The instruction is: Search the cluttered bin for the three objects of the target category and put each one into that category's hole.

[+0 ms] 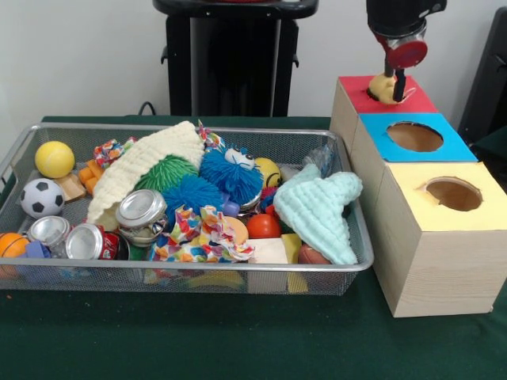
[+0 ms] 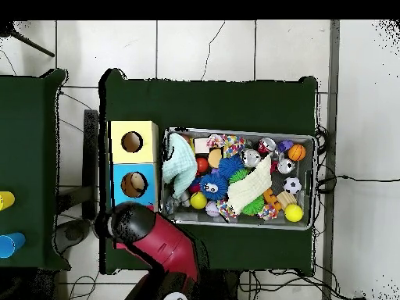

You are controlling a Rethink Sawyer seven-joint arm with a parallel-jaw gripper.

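Right now, you are looking at the gripper [image 1: 394, 81] hanging directly over the red-surrounded hole [image 1: 388, 96] on the farthest wooden box, at about one o'clock in the front view, and it is clenching a small yellowish toy [image 1: 383, 88], probably the duck, though it is too small to tell for sure. The toy is sitting at the hole's mouth, partly hiding it. Just in front of that box, the blue-surrounded hole [image 1: 414, 136] and the yellow-surrounded hole [image 1: 453, 193] are lying open in a row running toward five o'clock. At nine o'clock from the boxes, the wire-mesh bin [image 1: 198, 272] is sitting on the green table [image 1: 238, 340], crammed with clutter: a fuzzy blue ball with googly eyes [image 1: 230, 172], a plain yellow ball [image 1: 54, 158], a soccer ball [image 1: 41, 197], a cream knitted cloth [image 1: 142, 166] and a mint cloth [image 1: 321, 210]. In the overhead view, the red arm [image 2: 164, 246] is covering the red box at seven o'clock of the bin [image 2: 311, 183].
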